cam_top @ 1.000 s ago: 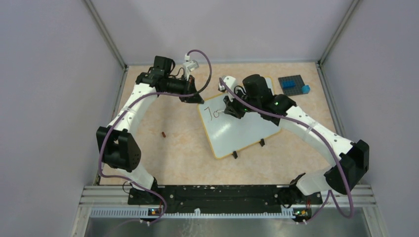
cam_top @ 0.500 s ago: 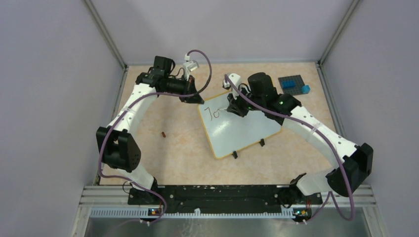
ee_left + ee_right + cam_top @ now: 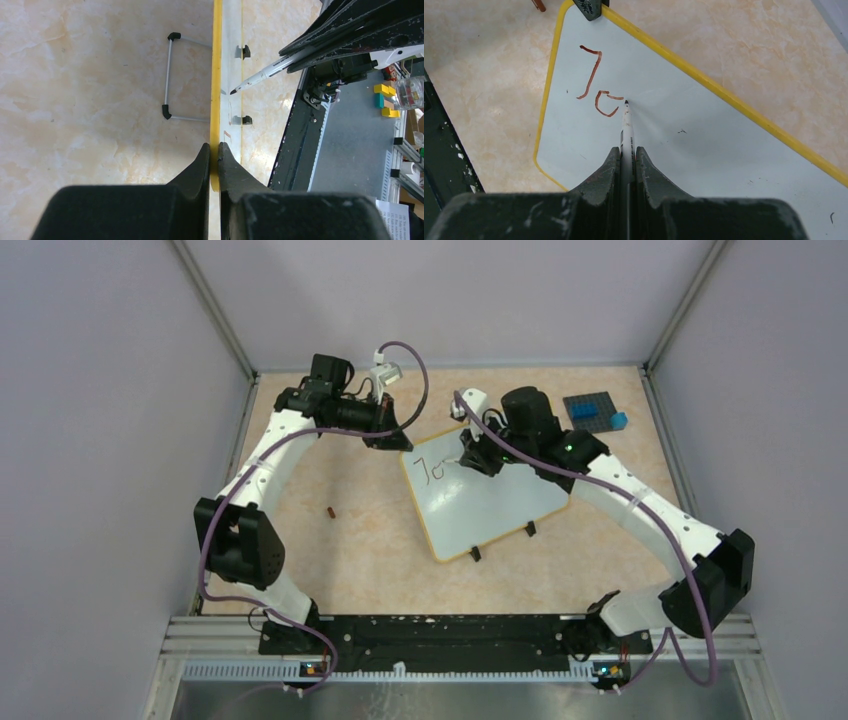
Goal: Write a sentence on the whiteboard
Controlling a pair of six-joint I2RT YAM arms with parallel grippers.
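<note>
- Beige marbled tabletop (image 3: pixel 350 540) carries the whiteboard (image 3: pixel 495 505), lying askew.
- Left gripper (image 3: pixel 214 148): jaws pinched on its yellow rim.
- Right gripper (image 3: pixel 626 151): jaws clamped on marker (image 3: pixel 626 127). Its tip, ahead of the jaws, hovers just off the board beside the sentence (image 3: pixel 596 85), just begun.

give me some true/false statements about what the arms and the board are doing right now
1. The right gripper has its jaws shut on a marker whose tip is just off the surface of the whiteboard. True.
2. The sentence is complete. False: only a "J" and an unfinished second letter show.
3. The left gripper has its jaws shut on the whiteboard's yellow rim. True.
4. The blue studded plate lies on the whiteboard. False: it lies on the table, apart from the board, near the far right corner.
5. The writing is blue. False: it is reddish-brown.
</note>
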